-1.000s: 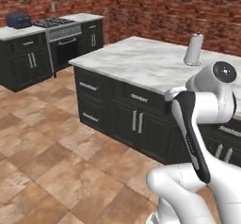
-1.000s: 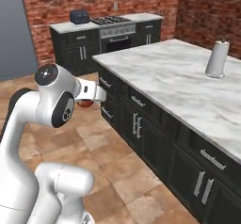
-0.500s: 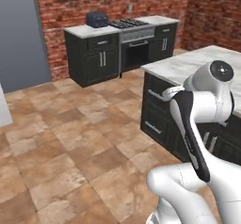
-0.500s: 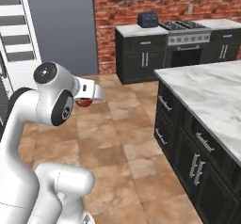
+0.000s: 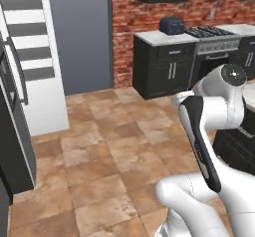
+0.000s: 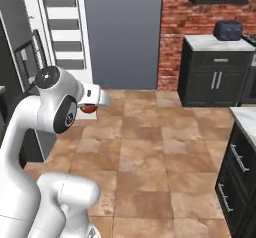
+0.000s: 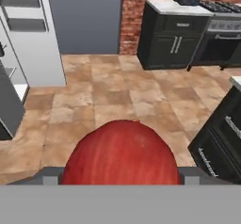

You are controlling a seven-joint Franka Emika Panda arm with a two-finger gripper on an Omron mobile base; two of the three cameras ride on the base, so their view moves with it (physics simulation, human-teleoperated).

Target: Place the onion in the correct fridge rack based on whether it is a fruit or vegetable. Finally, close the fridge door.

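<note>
The deep-red onion point(image 7: 121, 152) sits large between my fingertips in the hand view, and it shows as a small red ball point(image 6: 89, 108) under my hand in the right base view. My gripper point(image 6: 93, 105) is shut on it, held at chest height over the tiled floor. Ahead to the left stands the fridge: a white face with several dark-grey shelf bands point(image 5: 30, 52), the topmost band point(image 5: 22, 3) near the frame's top. I cannot tell whether these bands are door bins or compartment racks. The dark left door with dispenser point(image 6: 25, 57) and handle point(image 5: 17, 71) is at the far left.
A tall plain grey panel point(image 5: 84, 32) stands beside the white shelved face, with no handle showing on it. Dark cabinets with a toaster point(image 5: 172, 25) and a stove point(image 5: 209, 32) line the brick wall. The island's dark cabinet front point(image 6: 240, 177) is close on the right. Open tiled floor point(image 5: 109, 151) lies ahead.
The whole picture has swung left as the base turned. The island and its counter slid out to the right and the fridge came into view. The onion stays in my shut gripper.
</note>
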